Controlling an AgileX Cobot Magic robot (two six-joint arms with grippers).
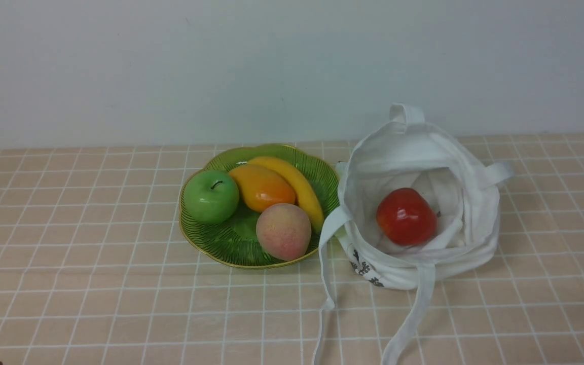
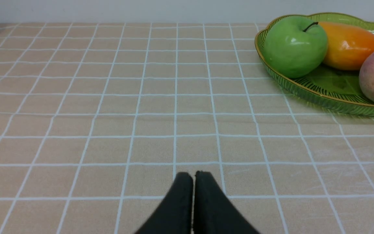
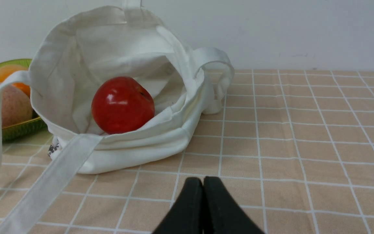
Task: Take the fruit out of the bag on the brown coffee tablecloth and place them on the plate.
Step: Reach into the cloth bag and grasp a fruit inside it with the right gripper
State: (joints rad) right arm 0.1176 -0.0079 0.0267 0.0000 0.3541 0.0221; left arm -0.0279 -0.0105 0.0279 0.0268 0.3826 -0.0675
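nestling in slumped cloth bag [image 1: 404, 152], glossy round apple [image 1: 406, 217]; both end effectors [image 2: 193, 176] [image 3: 203, 182] pressed together.

- The left gripper [image 2: 193, 180] hangs low over the brown coffee tablecloth [image 2: 109, 97], its two black fingers drawn together with only a thin slit between them
- The right gripper [image 3: 203, 185] hangs low over the same cloth, fingertips touching

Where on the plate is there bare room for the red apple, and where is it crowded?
Bare patch: the plate's near-left floor, between green apple, peach and rim. Crowded: back and right, where mango, banana and peach bunch. Also bare: tablecloth left of the plate.
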